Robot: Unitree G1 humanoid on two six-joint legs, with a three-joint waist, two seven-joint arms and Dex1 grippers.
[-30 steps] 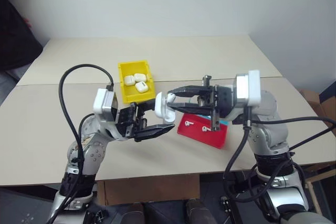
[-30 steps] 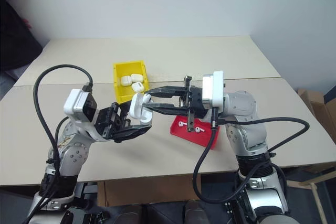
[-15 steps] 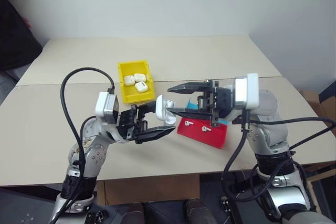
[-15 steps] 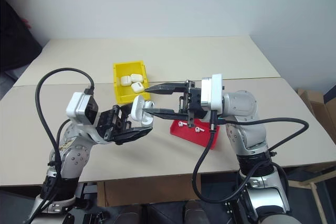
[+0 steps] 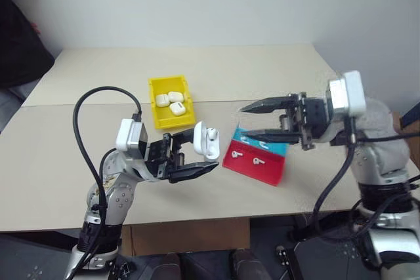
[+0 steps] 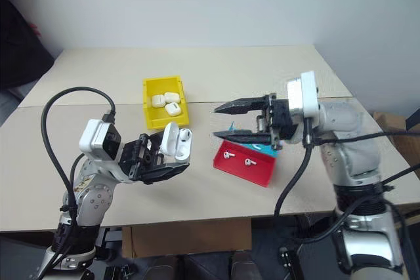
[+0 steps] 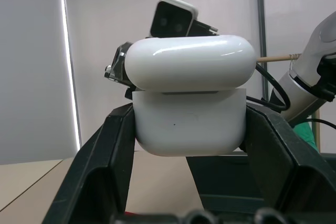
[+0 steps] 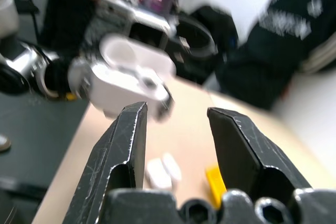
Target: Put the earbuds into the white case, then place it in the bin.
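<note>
Beige table (image 5: 275,70) carries the yellow bin (image 5: 161,115) and a red-and-blue tray (image 5: 262,170) holding four earbuds (image 5: 247,157). Clamped between the left gripper (image 5: 200,155) fingers, the white case (image 5: 205,142) sits lid-open above the table — the right gripper (image 5: 245,122), well apart, hovers over the tray, jaws spread and empty.
</note>
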